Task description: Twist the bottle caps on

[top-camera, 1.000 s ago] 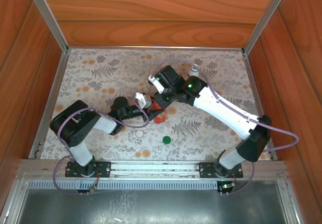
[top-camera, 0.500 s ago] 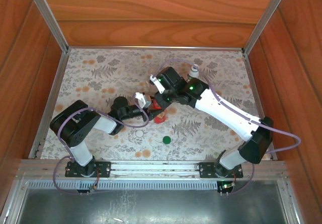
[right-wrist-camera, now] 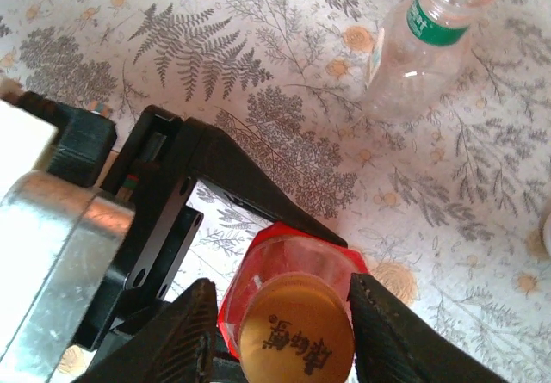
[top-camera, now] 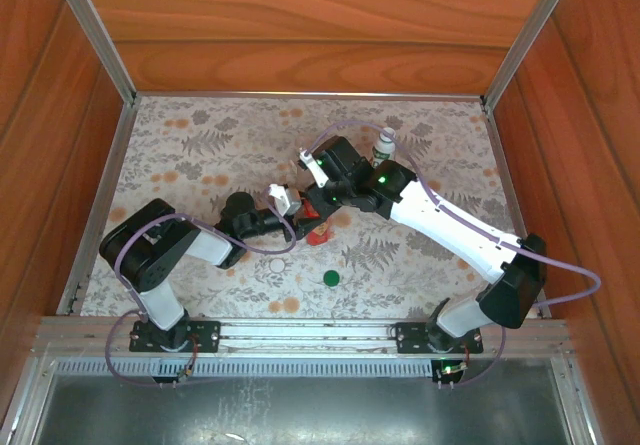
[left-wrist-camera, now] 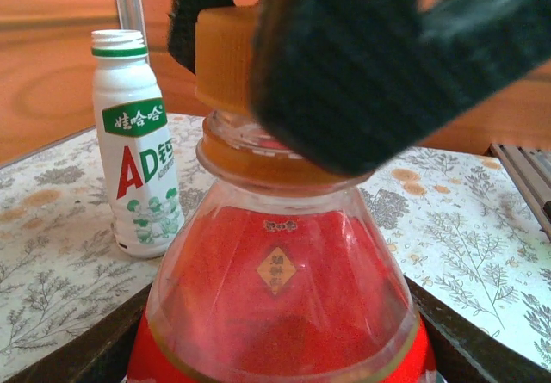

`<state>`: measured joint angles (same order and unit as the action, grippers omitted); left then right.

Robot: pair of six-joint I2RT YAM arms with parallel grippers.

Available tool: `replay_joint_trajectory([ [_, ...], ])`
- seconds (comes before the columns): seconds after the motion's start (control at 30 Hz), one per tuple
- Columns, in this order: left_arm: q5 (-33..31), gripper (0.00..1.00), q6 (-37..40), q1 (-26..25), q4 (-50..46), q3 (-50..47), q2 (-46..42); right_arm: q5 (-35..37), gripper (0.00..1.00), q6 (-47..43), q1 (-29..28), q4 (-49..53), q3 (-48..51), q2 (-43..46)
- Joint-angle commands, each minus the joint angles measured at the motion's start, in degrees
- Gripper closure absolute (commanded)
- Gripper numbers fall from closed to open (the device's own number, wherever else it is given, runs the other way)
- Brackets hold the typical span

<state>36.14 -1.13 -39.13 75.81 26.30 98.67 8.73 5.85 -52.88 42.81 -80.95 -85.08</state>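
The red bottle (left-wrist-camera: 275, 288) stands upright between the fingers of my left gripper (top-camera: 312, 227), which is shut on its body. An orange cap (right-wrist-camera: 297, 336) sits on its neck. My right gripper (right-wrist-camera: 284, 331) comes down from above, its two black fingers opening at opposite sides of that cap. In the top view, the right gripper (top-camera: 322, 208) hangs directly over the red bottle (top-camera: 318, 231). The white bottle (left-wrist-camera: 138, 146) with a green label stands behind and wears no cap. The clear bottle (right-wrist-camera: 422, 39) with a green band stands uncapped farther back.
A green cap (top-camera: 330, 277) and a white cap (top-camera: 277, 264) lie loose on the floral tabletop (top-camera: 200, 155) in front of the grippers. Wooden walls and metal rails (top-camera: 100, 195) close the table in on three sides.
My right arm has swung its elbow a little to the right and its wrist has turned over the cap. The left arm and the red bottle have stayed put.
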Motion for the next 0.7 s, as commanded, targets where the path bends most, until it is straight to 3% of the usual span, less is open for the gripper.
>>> replay_joint_trajectory([
  [0.0,1.48,0.38,-0.08,-0.48,-0.67,0.11,0.82,-0.67,0.43,-0.42,-0.53,-2.03,1.1,1.61],
  [0.17,1.43,0.38,-0.12,-0.44,-0.67,0.19,0.87,-0.22,0.25,-1.02,-0.51,-5.1,3.44,5.17],
  [0.27,1.49,0.38,-0.15,-0.42,-0.76,0.35,0.82,0.38,0.24,0.2,-0.47,-6.36,4.47,6.75],
  [0.67,1.64,0.38,-0.35,-0.44,-0.8,0.47,1.02,-4.49,0.62,5.18,3.26,-6.89,5.95,7.61],
])
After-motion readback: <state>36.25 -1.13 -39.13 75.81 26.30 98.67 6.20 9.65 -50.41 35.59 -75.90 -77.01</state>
